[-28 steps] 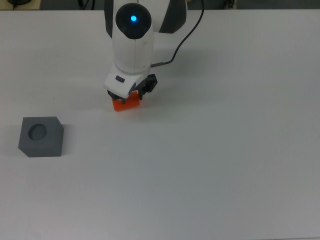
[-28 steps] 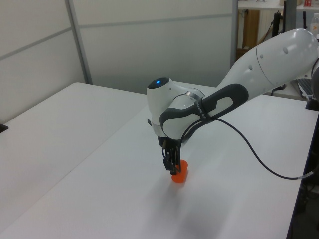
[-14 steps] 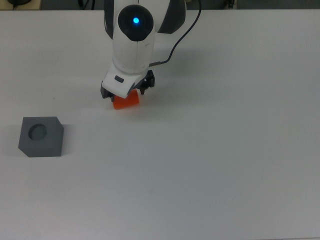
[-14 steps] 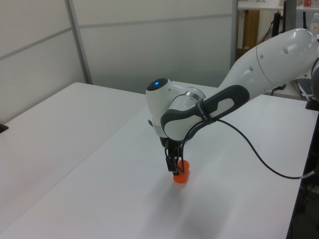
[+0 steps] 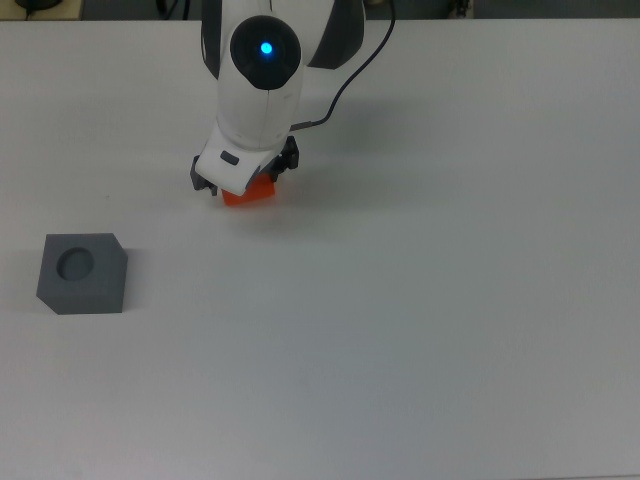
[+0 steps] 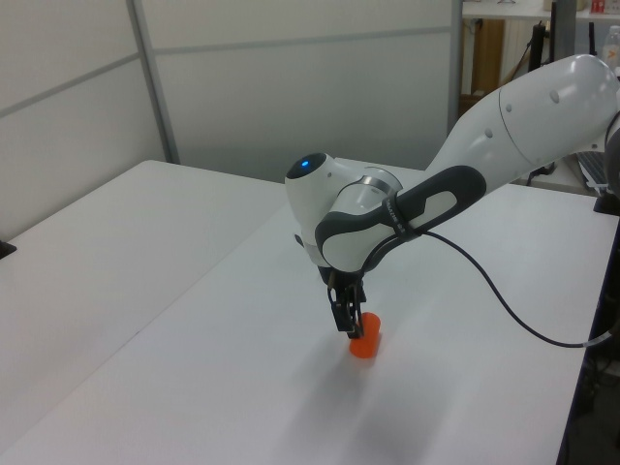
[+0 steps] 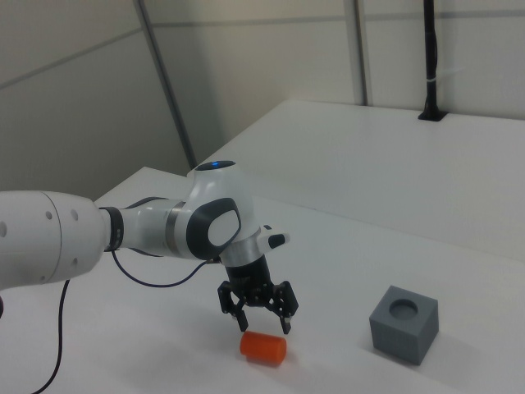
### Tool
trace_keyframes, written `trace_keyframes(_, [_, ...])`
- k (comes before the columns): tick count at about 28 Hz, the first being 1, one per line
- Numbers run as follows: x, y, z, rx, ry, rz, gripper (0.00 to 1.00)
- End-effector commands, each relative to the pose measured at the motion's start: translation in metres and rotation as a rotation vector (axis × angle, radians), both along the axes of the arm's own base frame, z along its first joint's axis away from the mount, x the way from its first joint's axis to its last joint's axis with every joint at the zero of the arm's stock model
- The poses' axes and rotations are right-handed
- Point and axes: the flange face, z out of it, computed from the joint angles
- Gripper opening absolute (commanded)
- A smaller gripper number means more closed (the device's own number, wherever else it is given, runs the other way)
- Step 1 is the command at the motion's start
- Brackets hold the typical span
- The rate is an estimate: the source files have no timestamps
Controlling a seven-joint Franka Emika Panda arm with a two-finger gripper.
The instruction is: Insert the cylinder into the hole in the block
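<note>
Your white arm is reaching down, gripper fingers spread apart just above the small orange cylinder lying sideways on the white table; the dark grey holed block is sitting well apart, unobstructed.

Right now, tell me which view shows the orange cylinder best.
The right view: the cylinder lies on its side on the table, fully exposed, below the open gripper. In the top view the gripper covers most of it. The left view shows it partly, behind the fingers.
</note>
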Motion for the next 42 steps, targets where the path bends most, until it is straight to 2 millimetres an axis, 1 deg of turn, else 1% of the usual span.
trace_keyframes(1, [0.004,-0.009,0.014,-0.013,-0.004,-0.012,1.0])
trace_keyframes(3, [0.005,-0.013,0.017,-0.008,-0.01,-0.023,1.0])
trace_keyframes(5, [0.011,-0.018,0.028,-0.006,-0.037,-0.045,1.0])
trace_keyframes(6, [0.018,-0.024,0.042,0.001,-0.073,-0.091,1.0])
trace_keyframes(10, [0.03,-0.043,0.069,0.023,-0.135,-0.163,1.0])
trace_keyframes(12, [0.031,-0.053,0.082,0.02,-0.137,-0.179,1.0])
trace_keyframes(15, [0.033,-0.058,0.101,0.014,-0.135,-0.193,1.0])
trace_keyframes(17, [0.033,-0.071,0.112,0.012,-0.135,-0.218,1.0])
trace_keyframes(18, [0.034,-0.08,0.121,0.013,-0.144,-0.234,1.0])
trace_keyframes(20, [0.036,-0.082,0.125,0.013,-0.153,-0.237,1.0])
trace_keyframes(42, [0.036,-0.082,0.125,0.016,-0.152,-0.24,1.0])
